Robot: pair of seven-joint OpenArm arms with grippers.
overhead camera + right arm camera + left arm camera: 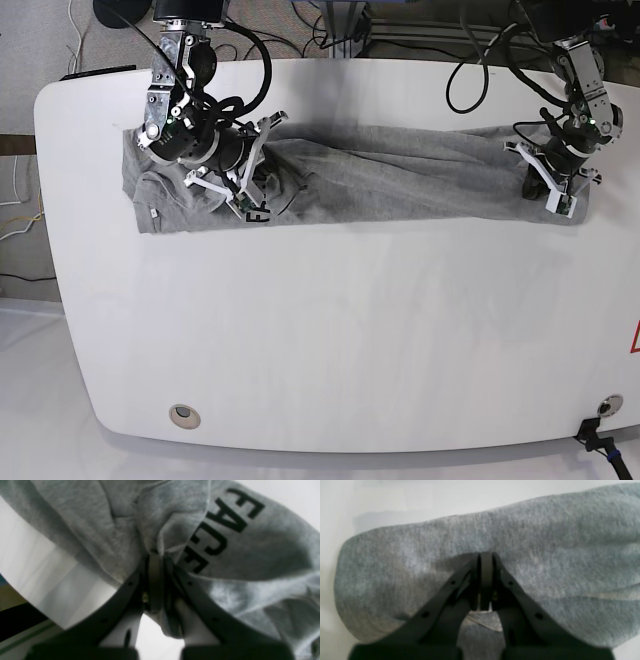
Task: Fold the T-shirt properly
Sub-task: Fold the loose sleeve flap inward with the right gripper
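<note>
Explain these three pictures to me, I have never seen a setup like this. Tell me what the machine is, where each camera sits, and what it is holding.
This is a robot with two arms at a white table. The base view looks down on the whole table. The other two pictures come from cameras on the wrists, looking along each pincer. A grey T-shirt lies stretched across the table's far side. The left pincer is shut and empty above the cloth at one end, and the right pincer pinches the other end, beside black printed letters.
</note>
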